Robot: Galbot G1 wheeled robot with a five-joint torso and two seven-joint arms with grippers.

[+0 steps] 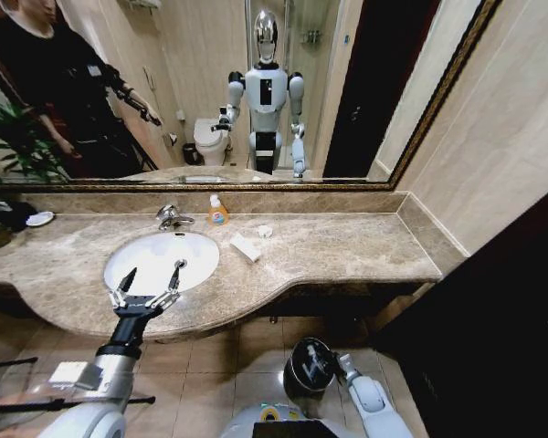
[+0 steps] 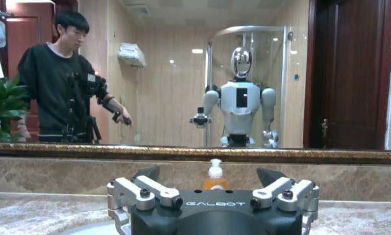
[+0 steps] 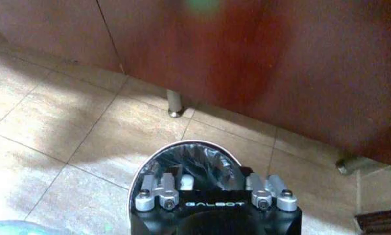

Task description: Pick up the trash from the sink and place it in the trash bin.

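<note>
The white oval sink (image 1: 146, 251) is set in the marble countertop (image 1: 347, 255). My left gripper (image 1: 149, 281) hovers open over the basin's near rim, with nothing between its fingers. In the left wrist view this gripper (image 2: 208, 177) faces the mirror and the back ledge. Trash lies on the counter just right of the sink: a flat white packet (image 1: 246, 246) and a small crumpled scrap (image 1: 265, 231). The black trash bin (image 1: 303, 367) stands on the floor in front of the counter. My right gripper (image 3: 214, 182) hangs right over the liner inside the bin's rim (image 3: 145, 169).
An orange soap bottle (image 1: 218, 213) and a chrome faucet (image 1: 171, 217) stand behind the sink, below a wide mirror. A potted plant (image 1: 5, 146) is at the far left. Dark cabinet panels (image 3: 280, 63) on metal legs border the tiled floor beside the bin.
</note>
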